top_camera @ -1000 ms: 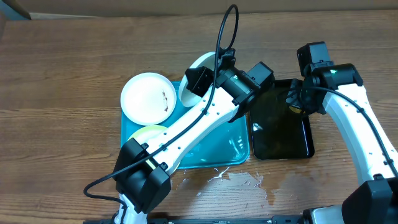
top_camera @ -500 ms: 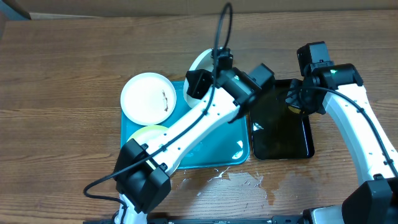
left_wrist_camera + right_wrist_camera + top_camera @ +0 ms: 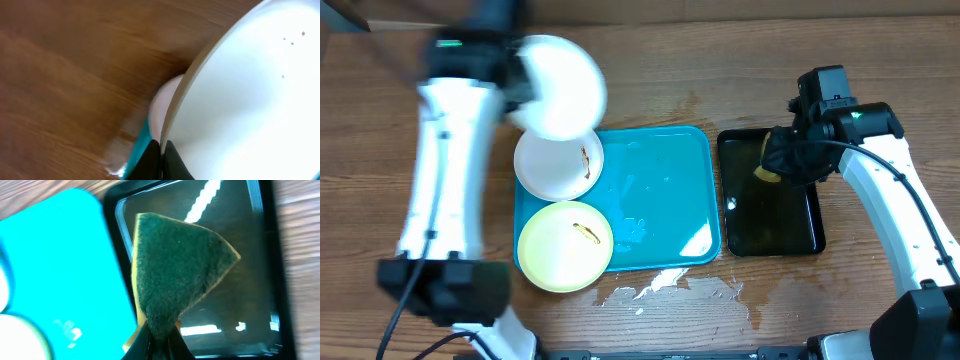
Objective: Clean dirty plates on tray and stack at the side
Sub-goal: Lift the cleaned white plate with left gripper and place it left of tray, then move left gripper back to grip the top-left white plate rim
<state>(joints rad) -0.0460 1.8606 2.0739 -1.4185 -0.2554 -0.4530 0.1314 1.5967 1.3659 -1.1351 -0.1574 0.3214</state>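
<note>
Left claw point(image 3: 161, 152) clenched on the rim of a round white shallow plate point(image 3: 560, 85) above the turquoise plastic tray's point(image 3: 665, 165) far-left corner, judged light, rigid, wet-slippery, best rim-held; right claw point(image 3: 159, 336) grasps a green sponge point(image 3: 175, 275).

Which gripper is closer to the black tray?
Right. The right gripper, holding a sponge, hangs over the black tray; the left gripper, holding a plate, is beyond the blue tray.

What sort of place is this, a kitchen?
Probably a robot test bench set up for dishwashing, not a kitchen: a wooden table, smeared plates on a blue tray, a sponge in the right gripper.
</note>
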